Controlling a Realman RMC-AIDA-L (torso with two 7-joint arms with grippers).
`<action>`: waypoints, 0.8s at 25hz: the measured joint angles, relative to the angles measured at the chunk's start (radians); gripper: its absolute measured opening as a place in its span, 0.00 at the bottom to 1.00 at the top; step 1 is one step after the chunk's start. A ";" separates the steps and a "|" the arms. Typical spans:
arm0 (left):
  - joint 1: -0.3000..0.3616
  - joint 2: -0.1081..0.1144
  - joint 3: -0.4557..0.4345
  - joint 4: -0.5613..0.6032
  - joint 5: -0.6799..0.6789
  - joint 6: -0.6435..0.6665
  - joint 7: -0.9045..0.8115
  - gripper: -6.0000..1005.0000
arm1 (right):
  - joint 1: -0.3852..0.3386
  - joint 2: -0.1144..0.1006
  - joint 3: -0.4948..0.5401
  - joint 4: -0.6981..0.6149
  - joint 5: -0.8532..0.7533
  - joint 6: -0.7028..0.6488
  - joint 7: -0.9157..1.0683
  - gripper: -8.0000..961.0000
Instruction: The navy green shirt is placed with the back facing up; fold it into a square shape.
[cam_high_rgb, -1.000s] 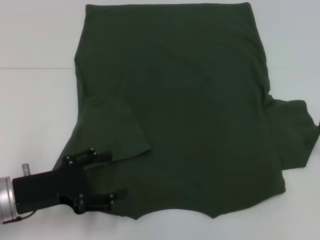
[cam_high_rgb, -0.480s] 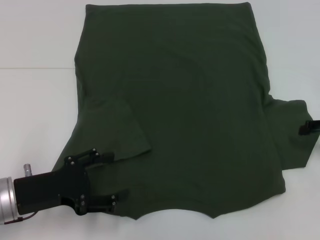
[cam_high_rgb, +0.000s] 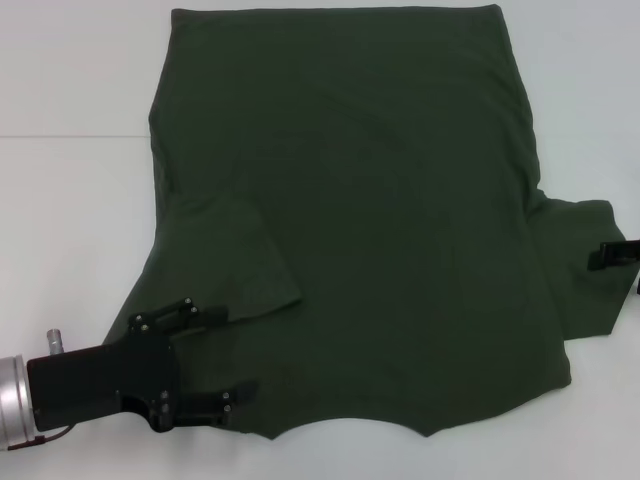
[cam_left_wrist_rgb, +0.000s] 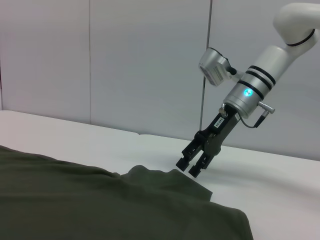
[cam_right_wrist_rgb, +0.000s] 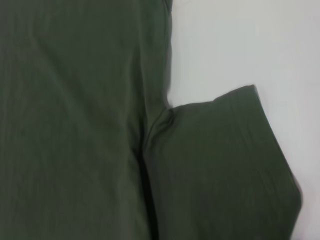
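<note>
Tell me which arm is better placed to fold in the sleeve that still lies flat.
Probably the right. The right gripper hangs open just above that unfolded sleeve of the navy green shirt. The left gripper sits at the opposite side, over the already folded sleeve.

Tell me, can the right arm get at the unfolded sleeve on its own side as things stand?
Probably yes. The right pincer hangs open just above the outer edge of that sleeve of the navy green shirt, with bare white table beyond it. Nothing blocks it; the left pincer is far across.

One shirt (cam_high_rgb: 380, 200) — two claws — left claw (cam_high_rgb: 228, 352), right claw (cam_left_wrist_rgb: 192, 166).
</note>
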 joint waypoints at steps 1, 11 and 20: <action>0.000 0.000 0.000 0.000 0.000 0.000 0.000 0.93 | 0.000 0.000 0.000 0.000 0.000 0.000 0.000 0.96; -0.002 0.000 0.000 -0.004 0.000 -0.004 0.000 0.93 | -0.008 0.006 -0.003 0.011 -0.001 0.026 -0.001 0.96; -0.001 -0.002 0.000 -0.005 0.000 -0.008 0.000 0.93 | -0.002 0.011 -0.012 0.021 -0.001 0.047 -0.002 0.96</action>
